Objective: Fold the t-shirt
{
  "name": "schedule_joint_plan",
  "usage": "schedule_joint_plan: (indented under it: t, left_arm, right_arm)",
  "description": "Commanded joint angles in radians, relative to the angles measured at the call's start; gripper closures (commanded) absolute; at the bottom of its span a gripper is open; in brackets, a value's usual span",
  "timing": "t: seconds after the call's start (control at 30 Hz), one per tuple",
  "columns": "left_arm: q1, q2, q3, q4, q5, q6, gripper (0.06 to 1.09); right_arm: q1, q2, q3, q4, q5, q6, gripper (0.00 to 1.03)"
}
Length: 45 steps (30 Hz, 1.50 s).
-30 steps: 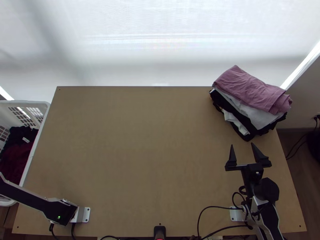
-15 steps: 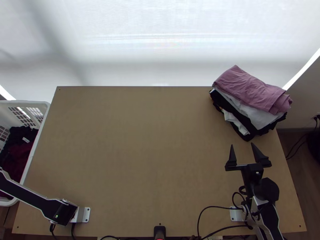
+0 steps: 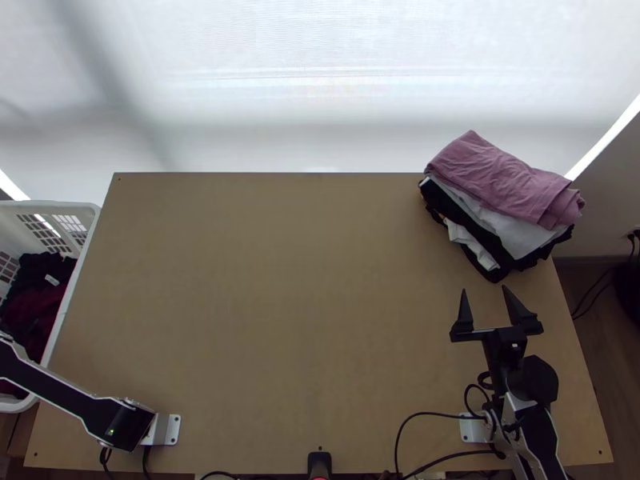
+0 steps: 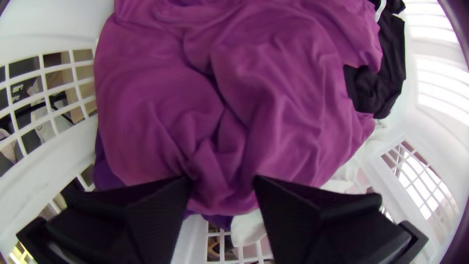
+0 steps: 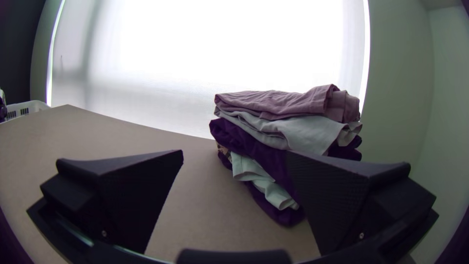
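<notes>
Table (image 3: 304, 280): one, flat top, light brown, small dark holes near its corners. Window covering (image 3: 320, 80): one, broad, white, translucent, beyond the table's far edge; faint level lines and soft grey shadow bands across it. Daylight: strong, coming through the covering; a thin, brighter strip (image 3: 608, 140) down its side past the table's far right corner. Wall (image 5: 400, 98): pale, plain, to the table's right. Black plug (image 3: 634, 234): at that wall, right of the table, dark cord (image 3: 594, 298) trailing. Floor (image 3: 588, 340): dark brown, beside the table's right edge.
</notes>
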Motion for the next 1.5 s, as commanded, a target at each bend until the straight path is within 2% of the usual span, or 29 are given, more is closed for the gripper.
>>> schedule_joint_plan:
  t: [0.0, 0.13, 0.27, 0.33, 0.4, 0.67, 1.07, 1.47]
  left_arm:
    - [0.006, 0.013, 0.011, 0.036, -0.026, 0.042, 1.05]
    - [0.004, -0.056, 0.03, 0.036, 0.0, 0.039, 1.05]
    - [-0.013, -0.208, 0.031, 0.047, 0.1, 0.016, 1.05]
    - [-0.028, -0.281, 0.039, 0.05, 0.103, 0.004, 1.05]
    - [-0.04, -0.35, 0.039, 0.062, 0.149, -0.002, 1.05]
    - [-0.108, -0.596, 0.041, 0.084, 0.232, -0.039, 1.05]
    - [-0.313, -0.964, 0.038, 0.17, 0.236, -0.113, 1.05]
    - [-0.593, -1.174, -0.007, 0.202, 0.235, -0.179, 1.05]
  right_arm:
    - [0.004, -0.008, -0.01, -0.013, -0.001, 0.016, 0.04]
    - [0.004, -0.008, -0.01, -0.013, -0.001, 0.016, 0.04]
    - [0.004, -0.008, -0.01, -0.013, -0.001, 0.016, 0.04]
    - [0.004, -0.008, -0.01, -0.013, -0.001, 0.016, 0.04]
    - [0.004, -0.008, -0.01, -0.013, -0.001, 0.016, 0.04]
    - [0.004, -0.008, -0.01, -0.013, -0.001, 0.016, 0.04]
    - [0.004, -0.008, -0.01, -0.013, -0.001, 0.016, 0.04]
    - [0.004, -0.008, -0.01, -0.013, -0.001, 0.016, 0.04]
